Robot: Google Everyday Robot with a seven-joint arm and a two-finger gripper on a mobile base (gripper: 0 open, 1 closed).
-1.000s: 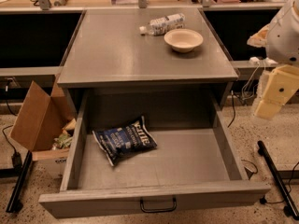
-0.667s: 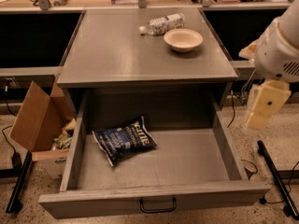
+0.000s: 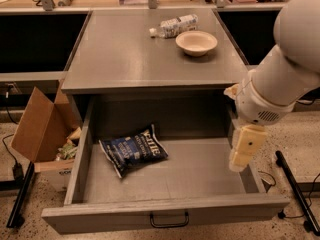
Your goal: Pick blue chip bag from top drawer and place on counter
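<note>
The blue chip bag [image 3: 133, 151] lies flat on the grey floor of the open top drawer [image 3: 165, 216], toward its left side. The drawer's black pull handle [image 3: 169, 219] faces me at the bottom. The grey counter [image 3: 125, 54] spans above the drawer. My white arm comes in from the upper right, and the cream-coloured gripper [image 3: 242, 156] hangs over the drawer's right wall, well to the right of the bag and apart from it.
A clear water bottle [image 3: 175, 25] lies on its side and a beige bowl [image 3: 196, 42] stands at the counter's back right. An open cardboard box [image 3: 42, 131] with clutter sits on the floor left of the drawer. A black stand leg [image 3: 296, 191] lies at right.
My arm has swung left and down, bringing the gripper from outside the drawer's right side to over its right wall. The bag, bottle and bowl have not moved.
</note>
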